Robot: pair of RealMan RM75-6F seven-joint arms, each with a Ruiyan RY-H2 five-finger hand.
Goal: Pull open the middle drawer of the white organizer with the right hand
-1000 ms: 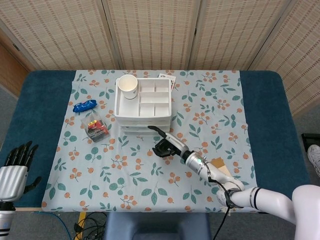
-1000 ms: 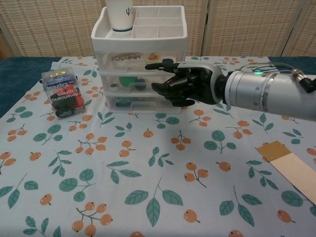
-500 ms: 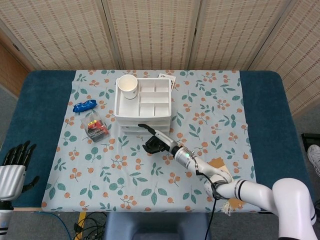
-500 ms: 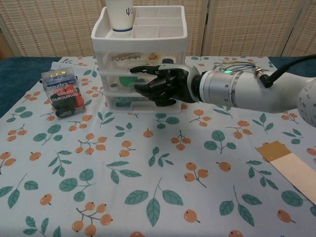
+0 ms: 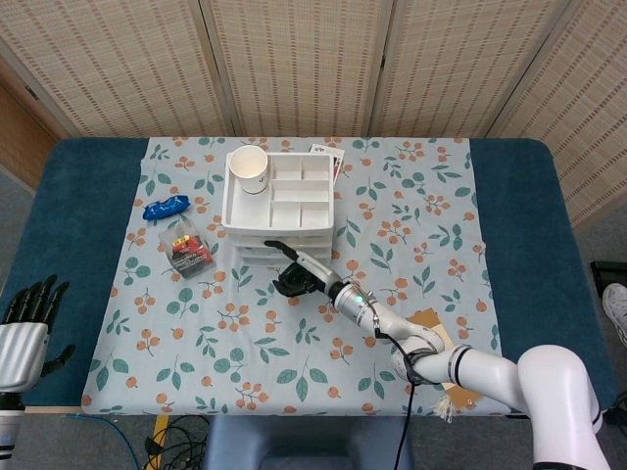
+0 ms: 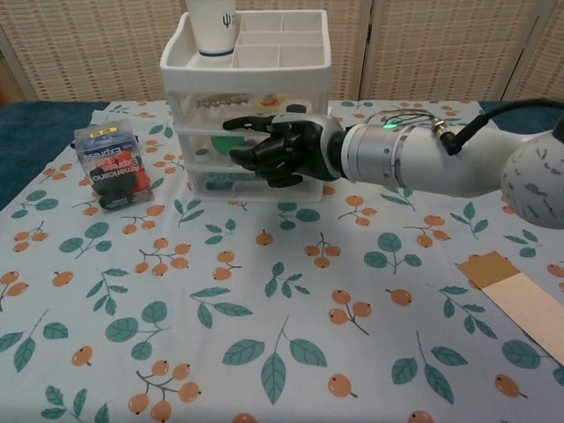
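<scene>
The white organizer [image 6: 256,55] stands at the back of the floral cloth, a stack of three clear-fronted drawers under a divided top tray [image 5: 294,191]. My right hand [image 6: 280,150] is up against the front of the middle drawer [image 6: 201,145]. Its fingers are curled in and its thumb reaches out over the drawer's upper edge. The hand hides the drawer's handle, so I cannot see whether the fingers hook it. The drawer front lies flush with the other two. From above, the right hand [image 5: 294,277] sits just before the organizer. My left hand [image 5: 24,318] hangs off the table's near left corner, fingers spread, holding nothing.
A paper cup [image 6: 211,26] stands in the tray's left corner. A black and red box [image 6: 112,167] lies left of the organizer, with a blue packet [image 5: 167,207] behind it. A cardboard strip [image 6: 520,300] lies at the near right of the cloth.
My right hand has travelled left and forward from beside the organizer's right front to the middle drawer's face. The organizer has shifted slightly left. The left hand has hardly moved.
</scene>
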